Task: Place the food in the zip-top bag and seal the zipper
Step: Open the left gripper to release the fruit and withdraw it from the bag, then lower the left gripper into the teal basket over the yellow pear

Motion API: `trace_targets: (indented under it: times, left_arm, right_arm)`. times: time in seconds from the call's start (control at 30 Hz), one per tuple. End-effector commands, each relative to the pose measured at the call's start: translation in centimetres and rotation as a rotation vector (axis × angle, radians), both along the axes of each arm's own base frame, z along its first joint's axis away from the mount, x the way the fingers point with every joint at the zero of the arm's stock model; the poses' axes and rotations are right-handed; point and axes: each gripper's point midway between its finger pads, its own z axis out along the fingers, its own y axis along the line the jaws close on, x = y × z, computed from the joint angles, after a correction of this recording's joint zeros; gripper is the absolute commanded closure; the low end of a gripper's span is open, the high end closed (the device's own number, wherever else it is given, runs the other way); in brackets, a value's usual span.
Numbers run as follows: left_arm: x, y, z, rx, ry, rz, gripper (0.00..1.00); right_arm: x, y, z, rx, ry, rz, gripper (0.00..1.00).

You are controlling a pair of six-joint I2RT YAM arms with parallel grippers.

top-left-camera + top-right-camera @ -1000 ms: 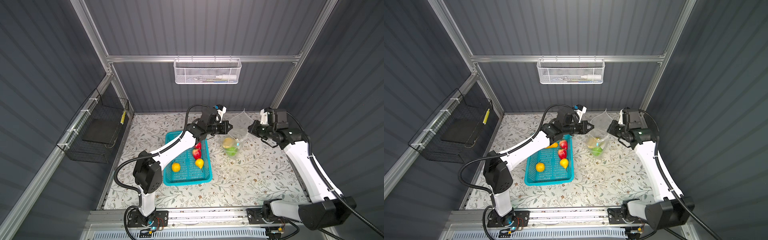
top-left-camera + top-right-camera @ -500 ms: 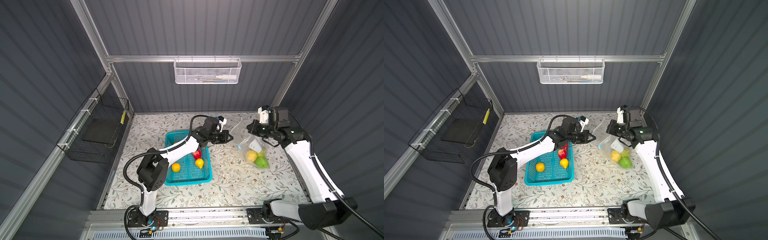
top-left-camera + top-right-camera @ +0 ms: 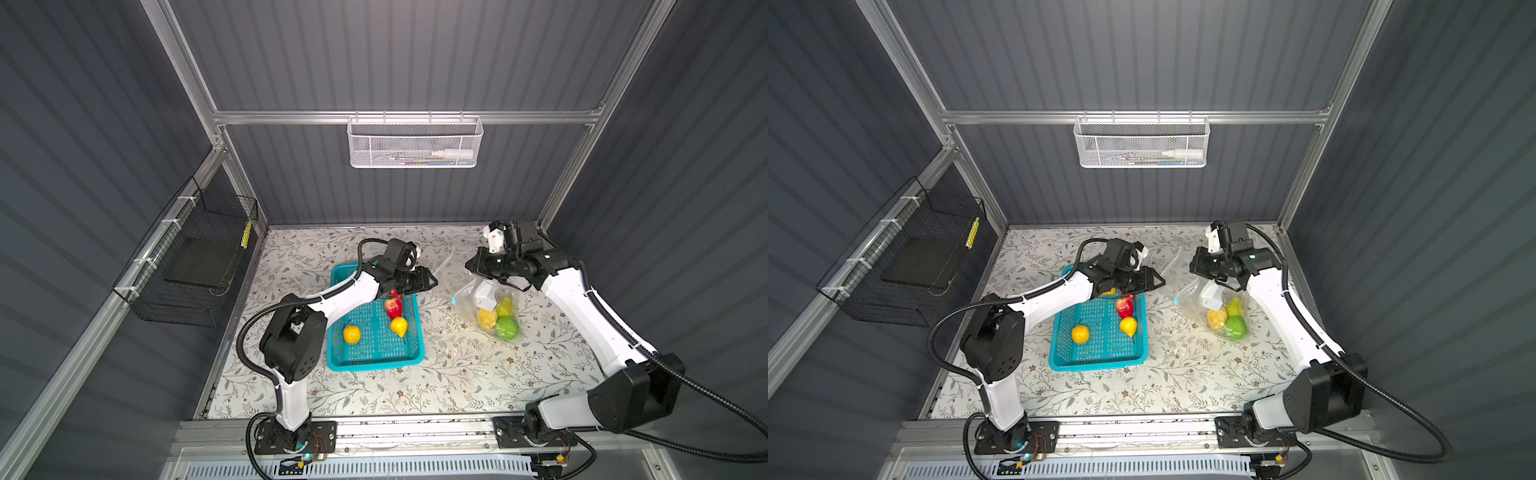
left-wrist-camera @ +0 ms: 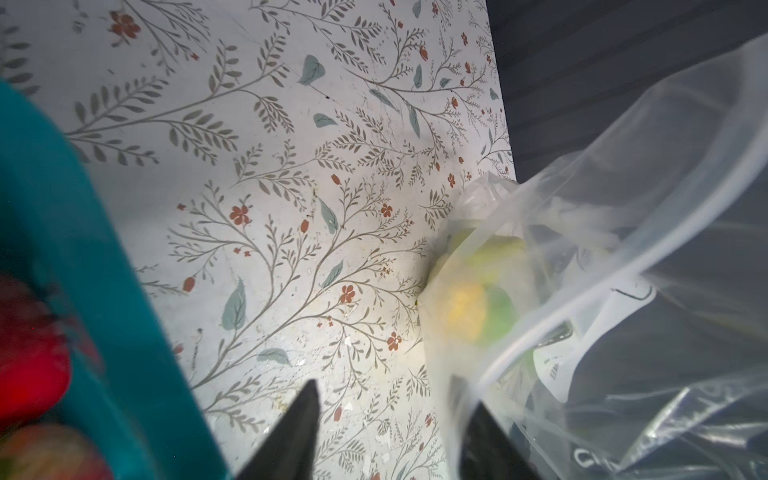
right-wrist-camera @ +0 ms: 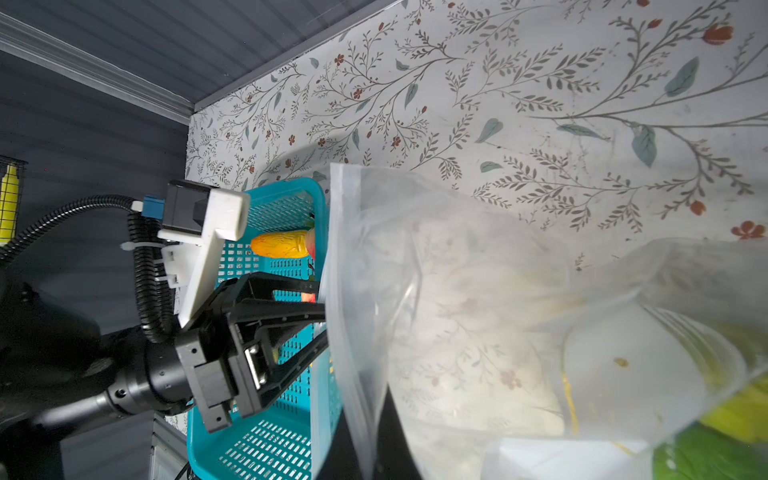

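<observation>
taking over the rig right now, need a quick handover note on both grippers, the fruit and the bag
Left gripper: open, empty, at the far corner of the basket, beside the mouth of the bag.
Right gripper: shut on the bag near its mouth, holding that edge up.
Done: yellow fruit, green pear and green ball are in the bag.
Left: orange, lemon, strawberry and at least two more fruits lie in the basket; bag them, then seal the zipper, which is open.

The basket (image 3: 374, 362) sits left of centre on the worktop (image 3: 457, 374) with fruit (image 3: 352, 333) inside; the bag (image 3: 484, 296), holding more fruit, lies to its right, apart.
</observation>
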Motion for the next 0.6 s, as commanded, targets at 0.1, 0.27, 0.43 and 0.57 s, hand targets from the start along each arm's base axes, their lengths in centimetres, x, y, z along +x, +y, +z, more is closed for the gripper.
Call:
trace_targets:
  times: [0.1,0.27,0.43,0.57]
  left_arm:
    - [-1.3,5.6,3.7,0.153,-0.084,0.069,0.27]
    - [-3.9,11.6,2.2,0.407,-0.067,0.122,0.23]
    - [-6.3,16.4,0.3,0.584,-0.023,0.186,0.22]
    - [-7.8,19.2,-1.3,0.673,0.021,0.253,0.22]
  right_arm:
    - [0.2,0.6,1.0,0.029,-0.031,0.000,1.00]
    - [0.2,0.4,0.8,0.033,-0.042,-0.016,1.00]
    - [0.3,0.4,0.4,0.044,-0.045,-0.030,1.00]
    - [0.2,0.4,0.0,0.049,-0.044,-0.033,1.00]
